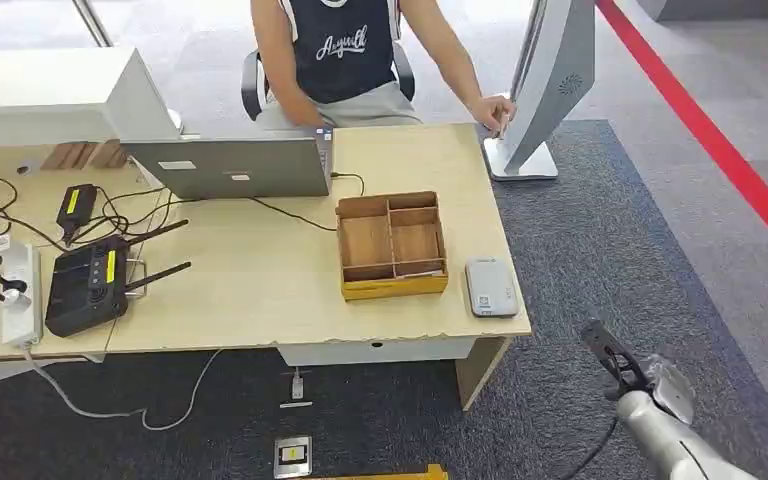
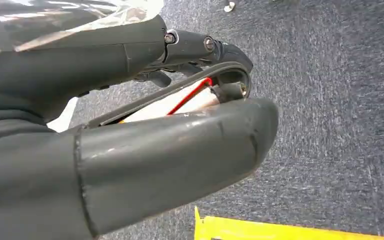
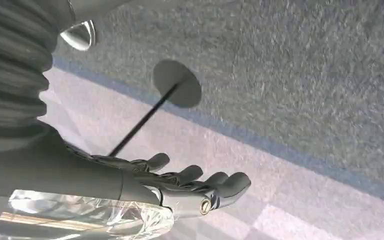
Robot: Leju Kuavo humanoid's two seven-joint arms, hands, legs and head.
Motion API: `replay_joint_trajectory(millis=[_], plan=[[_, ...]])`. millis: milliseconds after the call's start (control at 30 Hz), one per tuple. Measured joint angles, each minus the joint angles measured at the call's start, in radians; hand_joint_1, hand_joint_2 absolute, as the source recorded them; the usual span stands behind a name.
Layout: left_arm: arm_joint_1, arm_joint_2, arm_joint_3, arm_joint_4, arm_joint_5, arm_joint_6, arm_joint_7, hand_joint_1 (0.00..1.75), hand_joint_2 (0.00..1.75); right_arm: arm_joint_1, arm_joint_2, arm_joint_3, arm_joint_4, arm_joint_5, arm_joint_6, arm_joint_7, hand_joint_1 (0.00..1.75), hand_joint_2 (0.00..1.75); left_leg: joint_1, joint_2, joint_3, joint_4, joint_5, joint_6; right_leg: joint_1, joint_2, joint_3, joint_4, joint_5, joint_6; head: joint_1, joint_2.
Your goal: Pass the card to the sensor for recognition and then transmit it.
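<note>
— How was the left robot hand (image 2: 130, 150) found?

— It was open, with no card in it. Something white with a red line across it was seen between the thick grey thumb and the darker fingers (image 2: 200, 45). Dark blue carpet (image 2: 330, 100) lay beyond it, and a strip of something yellow (image 2: 280, 231) was seen on that carpet. How far the hand lay from the wooden box could not be told.

— And the right robot hand (image 3: 180, 185)?

— It was seen spread, with nothing in it and the fingers stretched out and slightly apart. From the head view it was placed well to the right of the wooden box (image 1: 392, 247) and nearer the robot, off the worktop (image 1: 250, 290) and above the carpet.

— Where was the sensor (image 1: 490, 287)?

— A flat grey pad was seen lying just to the right of the wooden box, at the worktop's near right corner. Nothing was seen resting on it.

— What else was noted around the box?

— A laptop (image 1: 230, 167) stood to its left and farther back, with a cable trailing from it towards the box. A black router (image 1: 88, 285) and a white power strip (image 1: 18, 295) were placed well to the left. A person (image 1: 345, 50) was seated behind the box, across the worktop, with one hand (image 1: 493, 110) laid on a white standing screen (image 1: 550, 80) to the box's far right.
</note>
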Motion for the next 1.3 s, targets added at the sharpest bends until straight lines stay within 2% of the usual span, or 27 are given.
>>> replay_joint_trajectory(millis=[300,333,467,700,833,967,1300], plan=[[-0.001,0.000,-0.019,0.000,0.006,-0.001,-0.006,0.00,0.00,-0.121,-0.073,0.074,-0.043,0.079,0.035,0.099,0.00,1.75,-0.001,0.000,-0.001,0.000,0.001,0.001,-0.001,0.000,0.000,0.000,0.001,0.001,0.000,0.000],[-0.001,0.000,-0.024,0.000,0.006,-0.005,-0.002,0.00,0.00,-0.154,-0.093,0.087,-0.071,0.105,0.051,0.132,0.00,1.75,-0.001,0.000,-0.002,0.000,0.001,0.001,-0.002,0.000,-0.001,0.000,0.001,0.001,0.000,0.000],[-0.002,0.000,-0.034,0.000,0.005,-0.002,0.012,0.00,0.00,-0.250,-0.131,0.123,-0.155,0.174,0.111,0.194,0.00,1.75,-0.002,0.000,-0.001,0.000,0.001,0.001,-0.002,0.001,-0.002,0.001,0.002,0.001,0.001,0.000],[-0.006,0.000,-0.047,-0.001,0.006,-0.001,0.013,0.00,0.00,-0.308,-0.158,0.169,-0.252,0.185,0.128,0.211,0.00,1.75,-0.001,-0.002,-0.002,0.000,0.002,0.001,-0.001,-0.002,-0.002,0.000,0.002,0.001,0.001,0.000],[-0.006,0.000,-0.055,-0.001,0.005,-0.001,0.005,0.00,0.00,-0.331,-0.161,0.190,-0.298,0.205,0.125,0.187,0.00,1.75,-0.001,-0.002,-0.004,0.000,0.002,0.001,-0.002,-0.001,-0.003,0.001,0.002,0.001,0.001,0.000],[-0.008,0.000,-0.062,-0.002,0.006,0.001,0.003,0.00,0.00,-0.409,-0.141,0.221,-0.322,0.236,0.137,0.144,0.00,1.75,-0.001,-0.001,-0.004,0.000,0.002,0.000,-0.001,0.000,-0.004,0.001,0.002,0.001,0.000,0.000],[-0.011,0.000,-0.082,-0.006,0.004,0.001,0.012,0.00,0.00,-0.527,-0.025,0.300,-0.328,0.255,0.100,-0.004,0.00,1.75,0.000,-0.001,-0.004,0.000,0.004,-0.001,0.000,-0.001,-0.004,0.002,0.002,0.001,0.001,0.000]])
